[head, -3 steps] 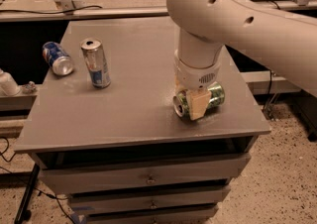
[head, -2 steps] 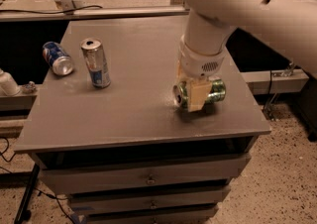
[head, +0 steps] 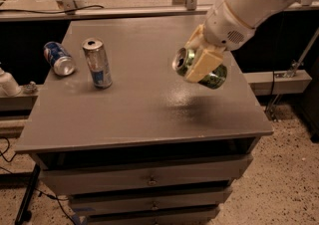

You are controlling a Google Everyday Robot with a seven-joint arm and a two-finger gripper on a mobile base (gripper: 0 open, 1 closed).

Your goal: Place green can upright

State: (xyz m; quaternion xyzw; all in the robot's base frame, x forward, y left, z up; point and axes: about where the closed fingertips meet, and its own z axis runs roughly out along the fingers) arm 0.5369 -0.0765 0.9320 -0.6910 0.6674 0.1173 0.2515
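And here is the gripper (head: 199, 67), sitting out at about three o'clock from the middle of the grey table (head: 134, 114), with the white arm (head: 249, 5) reaching in from the two o'clock corner. Its jaws are pinching the green can (head: 218, 76) across the body, and one broad cream finger (head: 205, 63) is covering most of the side that faces us.

The green can is hanging clear of the table top, not touching it, and it is throwing a soft dark shadow (head: 187, 103) on the surface just toward six o'clock. It is lying close to its side in the grip, not upright: the silver top, opening and all, is pointing toward nine o'clock and a little up, while the green body is poking out past the finger toward four o'clock. Any lettering on it is hidden by the finger or too faint to read.

Over at nine o'clock, well apart from the gripper, the slim silver-blue can (head: 97, 63) is standing upright with its opened top showing. There is a darker patch on its blue lower half, but no word can be made out. Just beside it, toward ten o'clock, the blue, red and white can (head: 59, 58) is lying on its side near the table's left edge, with its silver end facing five o'clock. Its colours are showing clearly, its brand name is not.

Below the table top, at six o'clock, a stack of drawers (head: 144, 181) is facing us.
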